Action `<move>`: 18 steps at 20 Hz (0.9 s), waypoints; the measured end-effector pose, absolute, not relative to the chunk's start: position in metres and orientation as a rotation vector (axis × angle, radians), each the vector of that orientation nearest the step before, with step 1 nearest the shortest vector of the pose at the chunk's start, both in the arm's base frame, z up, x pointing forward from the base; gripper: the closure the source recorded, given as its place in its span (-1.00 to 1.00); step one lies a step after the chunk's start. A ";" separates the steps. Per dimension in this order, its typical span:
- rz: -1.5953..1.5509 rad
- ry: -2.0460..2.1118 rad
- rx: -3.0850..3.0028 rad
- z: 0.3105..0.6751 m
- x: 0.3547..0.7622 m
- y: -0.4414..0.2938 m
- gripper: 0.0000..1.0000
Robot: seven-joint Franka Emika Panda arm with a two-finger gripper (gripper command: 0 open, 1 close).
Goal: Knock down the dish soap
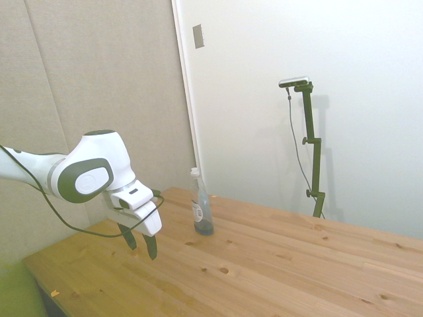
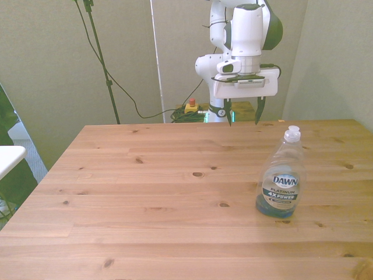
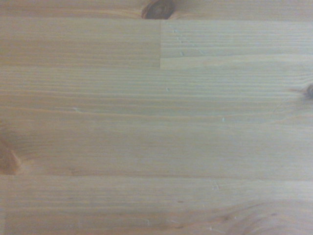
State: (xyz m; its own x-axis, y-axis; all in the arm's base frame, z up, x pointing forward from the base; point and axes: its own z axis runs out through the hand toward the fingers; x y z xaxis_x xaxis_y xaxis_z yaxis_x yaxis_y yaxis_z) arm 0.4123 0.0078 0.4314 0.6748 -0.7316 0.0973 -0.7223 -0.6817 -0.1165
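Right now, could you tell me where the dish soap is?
The dish soap stands upright on the table, toward the front view's right, apart from the open hand.

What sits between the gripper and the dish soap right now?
Nothing: only bare table separates the open gripper from the upright dish soap, clearest in the front view.

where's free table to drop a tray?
Nearly everywhere: the table is bare from the front view's left edge across to the dish soap. The bottle stands alone near the front view's right; the gripper, jaws open, hovers by the far edge.
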 end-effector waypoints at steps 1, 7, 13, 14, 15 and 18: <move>-0.209 1.222 -2.813 0.431 0.412 0.008 -1.00; -0.244 1.259 -2.793 0.434 0.420 0.026 1.00; -0.315 1.328 -2.756 0.441 0.454 0.062 1.00; -0.322 1.342 -2.748 0.443 0.460 0.065 1.00; -0.331 1.357 -2.740 0.445 0.467 0.068 1.00; -0.361 1.397 -2.718 0.451 0.486 0.076 1.00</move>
State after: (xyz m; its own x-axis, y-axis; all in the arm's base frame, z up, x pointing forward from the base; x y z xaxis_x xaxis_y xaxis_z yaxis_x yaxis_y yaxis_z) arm 0.4859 0.0765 0.4512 0.5607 -0.8087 0.1779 -0.7936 -0.5862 -0.1631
